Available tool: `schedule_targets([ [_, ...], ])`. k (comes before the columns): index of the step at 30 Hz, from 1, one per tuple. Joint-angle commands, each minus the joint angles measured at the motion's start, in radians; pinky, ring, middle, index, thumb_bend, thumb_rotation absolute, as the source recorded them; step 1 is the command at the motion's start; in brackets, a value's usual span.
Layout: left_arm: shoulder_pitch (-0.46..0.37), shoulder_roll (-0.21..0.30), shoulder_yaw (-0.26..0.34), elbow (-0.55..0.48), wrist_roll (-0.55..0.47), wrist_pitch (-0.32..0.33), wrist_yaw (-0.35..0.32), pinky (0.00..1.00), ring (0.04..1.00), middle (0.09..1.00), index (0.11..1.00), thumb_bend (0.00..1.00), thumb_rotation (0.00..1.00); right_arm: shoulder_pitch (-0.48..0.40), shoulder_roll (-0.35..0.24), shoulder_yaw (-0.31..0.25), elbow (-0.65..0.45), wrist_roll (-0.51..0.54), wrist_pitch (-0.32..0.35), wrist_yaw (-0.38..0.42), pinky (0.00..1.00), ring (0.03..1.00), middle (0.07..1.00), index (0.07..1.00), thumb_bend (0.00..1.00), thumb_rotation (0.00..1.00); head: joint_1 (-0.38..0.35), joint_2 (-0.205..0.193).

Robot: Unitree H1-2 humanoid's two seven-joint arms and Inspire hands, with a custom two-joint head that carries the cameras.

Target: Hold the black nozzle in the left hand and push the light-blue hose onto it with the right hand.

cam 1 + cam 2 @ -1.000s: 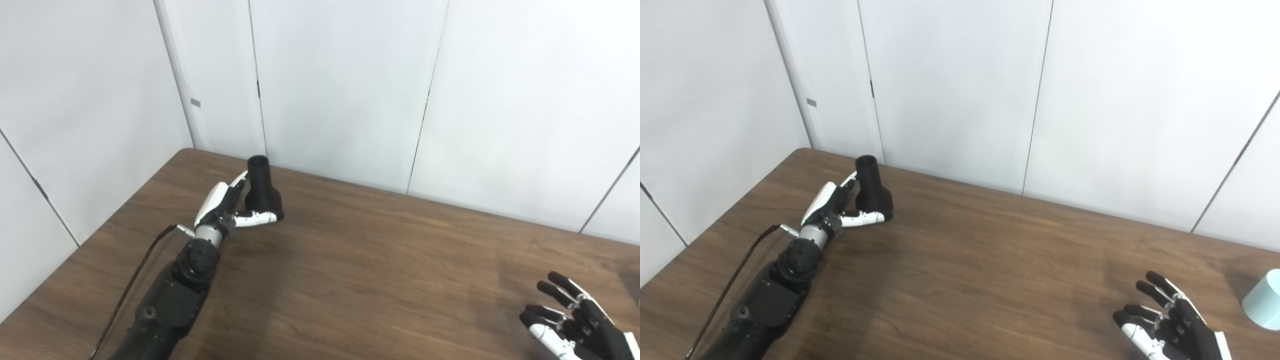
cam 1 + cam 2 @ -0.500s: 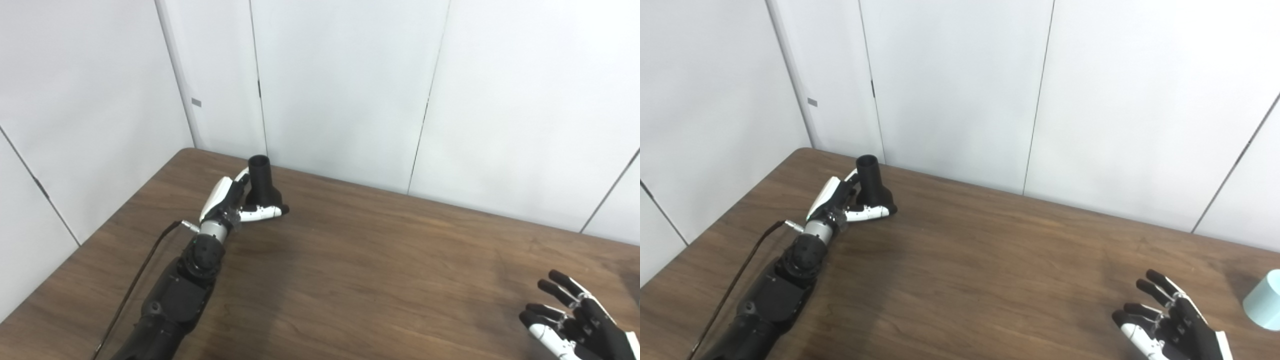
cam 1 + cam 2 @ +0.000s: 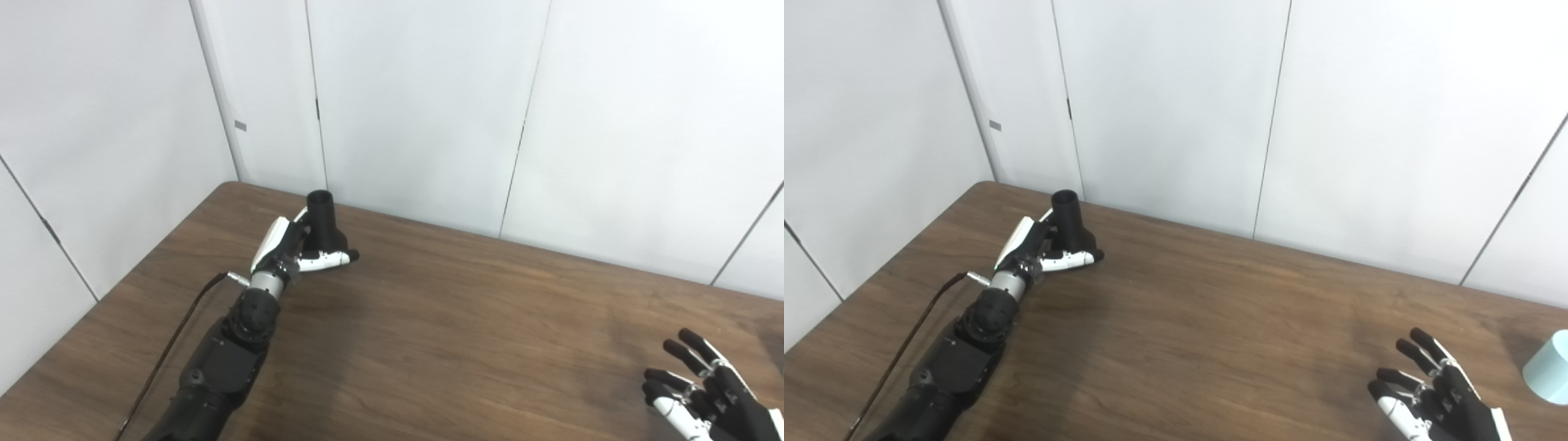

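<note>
While the black nozzle [image 3: 323, 222] stands upright at the far left of the brown table [image 3: 441, 318], narrow mouth up, the left hand [image 3: 293, 248] is wrapped around its flared base, thumb across the near side, fingers behind it. Whether the grasp is firm, I cannot tell. Over at the near right, the right hand [image 3: 1430, 401] hovers with fingers spread, holding nothing. Just beyond it, the light-blue hose [image 3: 1548, 367] sits at the table's right edge.
</note>
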Motion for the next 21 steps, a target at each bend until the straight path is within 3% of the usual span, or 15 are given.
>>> schedule_targets([
  [1,-0.033,0.006,0.001,0.004,0.002,-0.021,0.016,0.8,0.865,0.879,0.911,0.9,0.3,-0.012,-0.007,-0.004,-0.038,0.004,-0.026,0.002,0.5,0.635,0.811,0.841,0.37,0.0,0.002,0.003],
  [5,-0.023,-0.012,0.023,-0.008,-0.034,-0.013,0.014,0.62,0.675,0.694,0.752,0.79,0.11,-0.006,-0.009,-0.008,-0.041,0.01,-0.037,0.006,0.49,0.629,0.81,0.836,0.36,0.0,0.0,0.009],
  [8,-0.014,-0.025,0.023,-0.016,-0.025,-0.001,0.032,0.55,0.607,0.627,0.689,0.75,0.03,0.002,-0.018,-0.013,-0.045,0.019,-0.045,0.015,0.49,0.632,0.811,0.834,0.35,0.0,0.002,0.014],
  [9,-0.012,-0.03,0.021,-0.015,-0.018,-0.002,0.044,0.54,0.572,0.525,0.603,0.61,0.01,0.004,-0.021,-0.013,-0.05,0.018,-0.042,0.017,0.5,0.632,0.808,0.835,0.34,0.0,0.002,0.016],
  [10,-0.01,-0.035,0.017,-0.009,-0.008,-0.008,0.061,0.53,0.551,0.488,0.573,0.57,0.01,0.008,-0.025,-0.012,-0.058,0.012,-0.041,0.018,0.5,0.631,0.807,0.834,0.33,0.0,0.003,0.022],
  [14,-0.009,-0.049,-0.004,0.031,0.027,-0.043,0.116,0.43,0.451,0.468,0.508,0.51,0.0,0.019,-0.032,-0.011,-0.078,0.013,-0.028,0.017,0.5,0.622,0.802,0.838,0.33,0.0,0.005,0.03],
  [21,-0.003,-0.052,-0.062,0.12,0.091,-0.145,0.199,0.42,0.443,0.47,0.495,0.5,0.0,0.027,-0.032,-0.015,-0.092,0.026,-0.008,0.017,0.52,0.645,0.813,0.846,0.31,0.0,0.01,0.039],
])
